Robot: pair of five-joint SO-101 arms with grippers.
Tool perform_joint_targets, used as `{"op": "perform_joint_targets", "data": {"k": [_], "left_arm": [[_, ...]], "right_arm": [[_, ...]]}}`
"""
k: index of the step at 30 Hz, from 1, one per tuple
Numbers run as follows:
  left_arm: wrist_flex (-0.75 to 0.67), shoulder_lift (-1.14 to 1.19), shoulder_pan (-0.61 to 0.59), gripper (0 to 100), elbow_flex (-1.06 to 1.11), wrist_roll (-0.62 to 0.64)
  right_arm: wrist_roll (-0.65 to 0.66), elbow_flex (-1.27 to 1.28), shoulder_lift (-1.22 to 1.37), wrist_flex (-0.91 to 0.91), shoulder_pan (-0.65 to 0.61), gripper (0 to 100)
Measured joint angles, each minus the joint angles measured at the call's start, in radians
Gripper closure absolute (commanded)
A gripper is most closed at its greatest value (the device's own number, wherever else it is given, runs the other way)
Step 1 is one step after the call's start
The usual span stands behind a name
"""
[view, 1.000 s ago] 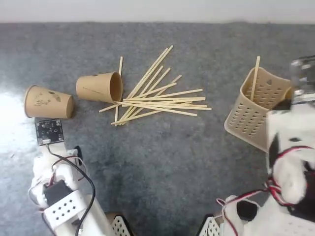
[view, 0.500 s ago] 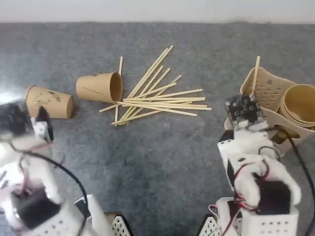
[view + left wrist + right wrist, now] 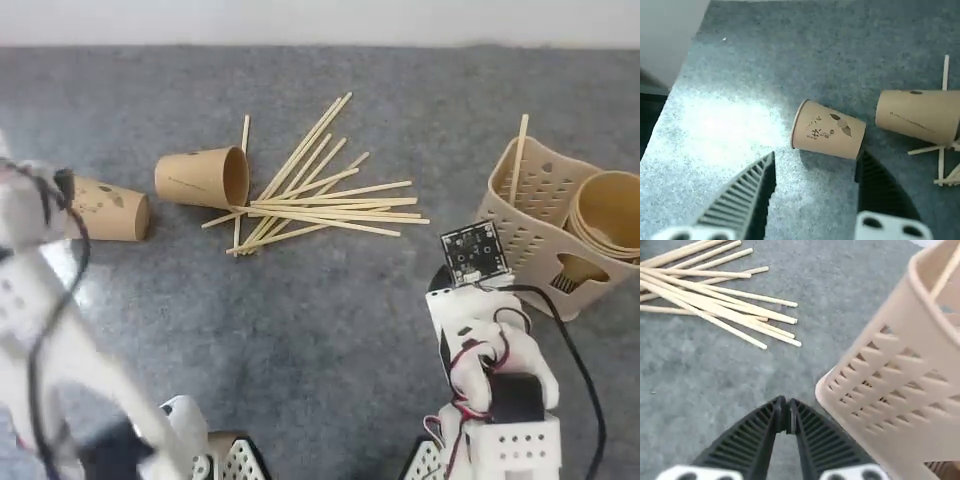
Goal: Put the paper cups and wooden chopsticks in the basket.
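Left cup [image 3: 105, 208] [image 3: 827, 130]: on its side at the far left of the surface [image 3: 330, 330]; long axis across the high view, mouth away from the other cup, base toward it.
Second cup [image 3: 203, 177] [image 3: 917, 115]: on its side just beside the first, apart from it; same axis, mouth toward the chopsticks.
Chopsticks [image 3: 320, 200] [image 3: 715, 295]: loose fan mid-surface; ends bunch near the second cup's mouth, and most spread rightward toward the back wall or the basket.
Basket [image 3: 530, 235] [image 3: 900, 375]: perforated, at the right, well apart from the fan.
Basket cup [image 3: 610, 212]: inside the basket, mouth up.
Upright chopstick [image 3: 518, 160]: stands in the basket's far compartment, tip above the rim.
Left claw [image 3: 816, 159]: released, spread wide; the left cup lies just beyond the fingertips, not gripped.
Right claw [image 3: 786, 407]: clenched on nothing, low over the surface just beside the basket wall.
Change, left arm [image 3: 40, 300]: swung from below the left cup to the far left edge.
Change, right arm [image 3: 480, 330]: drawn back from over the basket to its near side.
Change, loose cups and fan: unmoved.
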Motion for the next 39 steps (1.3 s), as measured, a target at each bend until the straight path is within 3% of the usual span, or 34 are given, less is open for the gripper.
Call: {"op": "perform_joint_targets", "data": {"k": [5, 11, 16, 26, 39], "left_arm": [[0.138, 0.348, 0.002, 75, -0.358, -0.044], [0.15, 0.678, -0.014, 75, -0.617, -0.084], [0.152, 0.848, -0.018, 75, -0.749, -0.176], [0.106, 1.188, -0.086, 75, -0.961, -0.193], [0.12, 1.333, -0.087, 75, -1.079, -0.187]], "right_arm": [[-0.043, 0.094, -0.017, -0.074, 0.005, 99.1], [-0.046, 0.133, -0.017, -0.121, 0.003, 99.1], [-0.049, 0.135, -0.017, -0.121, 0.003, 99.1], [-0.049, 0.173, -0.018, -0.172, 0.0, 99.1], [-0.049, 0.173, -0.018, -0.175, 0.003, 99.1]]}}
